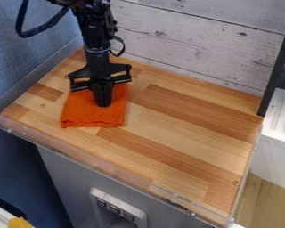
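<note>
Orange cloth (79,113) lies folded on the left part of a striped wooden tabletop (186,129), its fringed edge toward the camera. Farthest left, a blue textured wall (26,58) rises beside the tabletop, and at the lower left corner sits a yellow object (18,222) on something white. A clear strip (79,156) runs along the tabletop's near edge.

Above the cloth, the black robot arm (96,42) comes down from the top edge, a dark cable looping out to its left. The gripper (103,105) points downward, its two fingers brought together, with the tips over the middle of the cloth and seemingly against it; whether they pinch any fabric cannot be told. Below the tabletop is a grey front (71,178) with a pale socket-like panel (118,209) set in it. Behind stands a whitish planked wall (192,44). Farther right come a black upright post (277,67) and, beyond it, a white unit (273,156) with a ridged metallic top.
</note>
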`<state>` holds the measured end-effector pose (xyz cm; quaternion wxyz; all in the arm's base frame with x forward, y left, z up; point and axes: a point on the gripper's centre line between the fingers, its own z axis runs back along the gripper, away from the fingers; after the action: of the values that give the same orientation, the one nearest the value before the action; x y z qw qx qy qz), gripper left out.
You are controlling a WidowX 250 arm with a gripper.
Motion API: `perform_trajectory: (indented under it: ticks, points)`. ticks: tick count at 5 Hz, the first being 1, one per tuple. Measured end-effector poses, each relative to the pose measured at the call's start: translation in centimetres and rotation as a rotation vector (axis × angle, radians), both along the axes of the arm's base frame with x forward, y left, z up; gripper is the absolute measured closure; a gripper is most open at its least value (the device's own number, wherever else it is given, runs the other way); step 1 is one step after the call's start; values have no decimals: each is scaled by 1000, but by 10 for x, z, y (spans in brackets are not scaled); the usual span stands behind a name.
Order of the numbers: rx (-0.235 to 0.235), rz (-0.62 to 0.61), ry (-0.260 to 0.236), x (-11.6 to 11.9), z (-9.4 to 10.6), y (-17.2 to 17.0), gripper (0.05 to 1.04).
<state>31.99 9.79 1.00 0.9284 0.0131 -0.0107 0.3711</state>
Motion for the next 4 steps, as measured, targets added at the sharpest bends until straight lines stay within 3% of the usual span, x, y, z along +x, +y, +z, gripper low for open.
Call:
perform_trajectory:
  ticks: [4]
  points:
    - [-35,-523,48,-5,-3,-41,1021]
